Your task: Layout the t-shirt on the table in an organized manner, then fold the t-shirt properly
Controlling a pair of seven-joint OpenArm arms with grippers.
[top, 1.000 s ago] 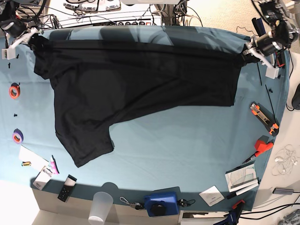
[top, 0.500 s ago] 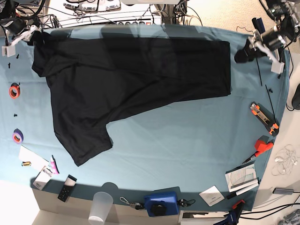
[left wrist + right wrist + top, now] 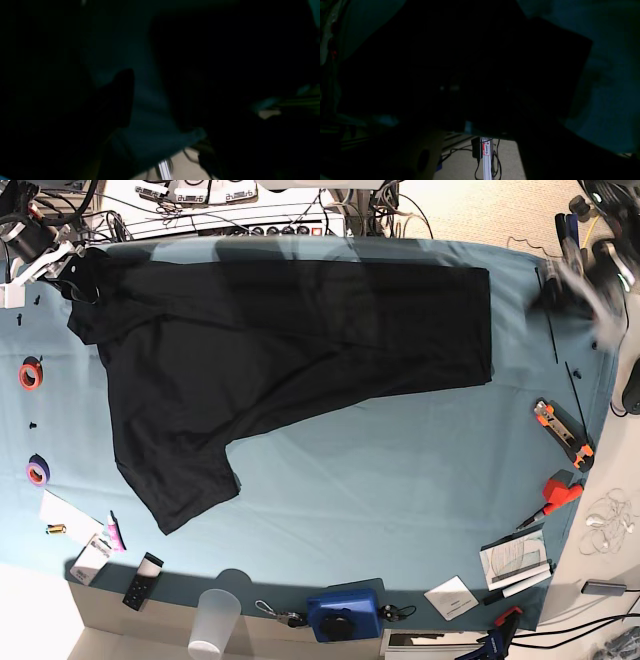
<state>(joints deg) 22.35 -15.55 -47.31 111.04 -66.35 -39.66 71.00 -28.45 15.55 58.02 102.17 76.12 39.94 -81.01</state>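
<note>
Across the far half of the table [image 3: 400, 480] the t-shirt [image 3: 260, 350] lies flat but skewed, one sleeve trailing toward you. Your left gripper [image 3: 575, 280] is blurred, its jaws apparently spread and empty; the right gripper [image 3: 70, 265], at the shirt's corner, I cannot tell. Square the sleeve before folding.

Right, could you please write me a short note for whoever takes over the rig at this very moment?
Left hand: blurred, beyond the shirt's corner and clear of the cloth; part open.
Right hand: at the shirt's other far corner; grip unclear, as the wrist views are too dark.
T-shirt: spread along the far side of the table, with one part trailing toward the near edge.
Done: mostly spread out.
Left: square it up, then fold.
</note>
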